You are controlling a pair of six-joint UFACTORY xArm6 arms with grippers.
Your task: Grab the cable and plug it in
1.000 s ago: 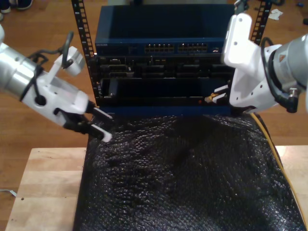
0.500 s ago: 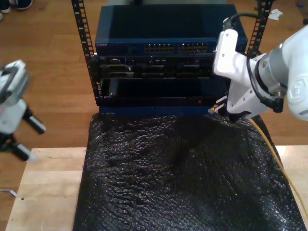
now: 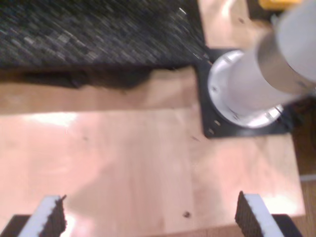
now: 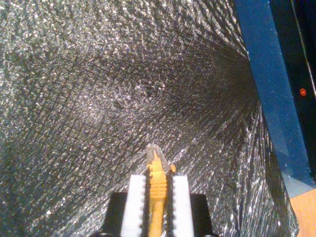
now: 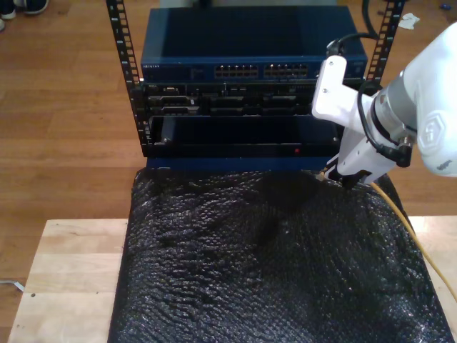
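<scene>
1. You had my second gripper (image 4: 159,195) closed with its white ribbed fingers (image 4: 135,197) on the thin yellow-orange cable (image 4: 156,185), its clear plastic plug (image 4: 154,154) over the crinkled black mat (image 5: 264,264).
2. Since half a second earlier, the other arm left the exterior view.
3. My first gripper (image 3: 150,217) stood wide open, holding nothing, above the smooth wooden table (image 3: 123,163).

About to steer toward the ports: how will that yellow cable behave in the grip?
The cable probably droops behind my second gripper; it trails slack in the exterior view. The clear plug looks small, likely fragile if jammed.
</scene>
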